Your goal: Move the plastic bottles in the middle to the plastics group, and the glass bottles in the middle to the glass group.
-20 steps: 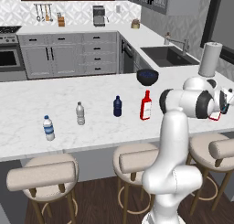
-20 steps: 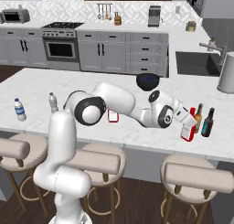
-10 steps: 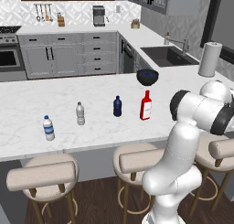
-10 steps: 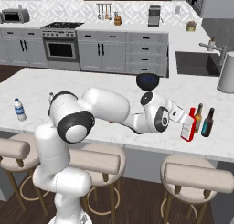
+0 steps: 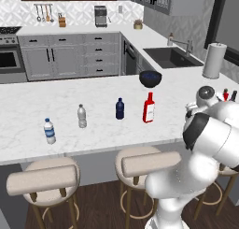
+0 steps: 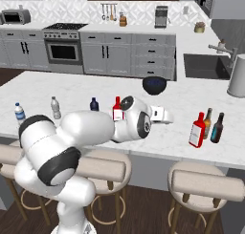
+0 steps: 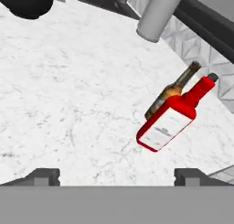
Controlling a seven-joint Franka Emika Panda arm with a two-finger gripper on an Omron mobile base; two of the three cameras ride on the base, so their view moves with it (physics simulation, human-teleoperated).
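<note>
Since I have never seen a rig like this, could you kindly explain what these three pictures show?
It is a rendered kitchen with a white robot arm on a driving base. Two cameras sit behind the arm, left and right; the third looks along its gripper, which is open and holds nothing.

On the marble counter, from left to right: two clear water bottles, a navy bottle, a red bottle and a dark bowl. At the far right, a second red bottle stands close beside two dark bottles, one brown, one teal. The hand camera shows that red bottle tilted because the camera is rolled.
</note>
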